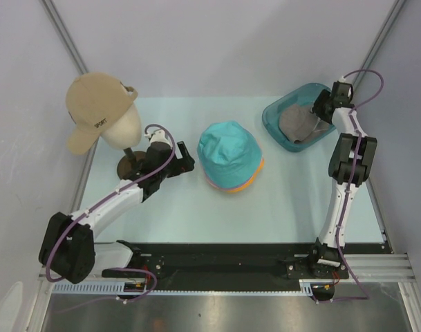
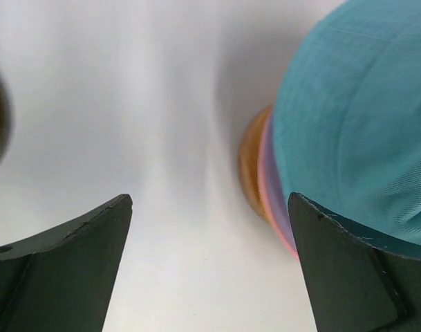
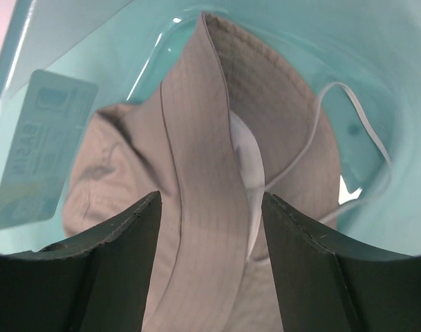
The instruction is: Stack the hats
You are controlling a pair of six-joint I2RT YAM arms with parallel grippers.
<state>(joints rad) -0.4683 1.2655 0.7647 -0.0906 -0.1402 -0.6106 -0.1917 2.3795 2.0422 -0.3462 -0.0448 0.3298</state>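
Reaching right arm (image 1: 348,159), pincer (image 3: 210,200) on grey hat (image 3: 120,166)

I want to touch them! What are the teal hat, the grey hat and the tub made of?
The teal hat looks like matte woven cloth, maybe cotton: fine weave shows. The grey hat seems thin cloth with a faint grid, folding softly. The tub looks like clear shiny plastic: it glints.

On the pale mint-green counter (image 1: 196,214) are carried a stack of soft cloth bucket hats (image 1: 231,155), topped in teal with yellow-orange lowest, a clear teal plastic tub (image 1: 272,119) at far right, and a dark round base (image 1: 131,164) at left.
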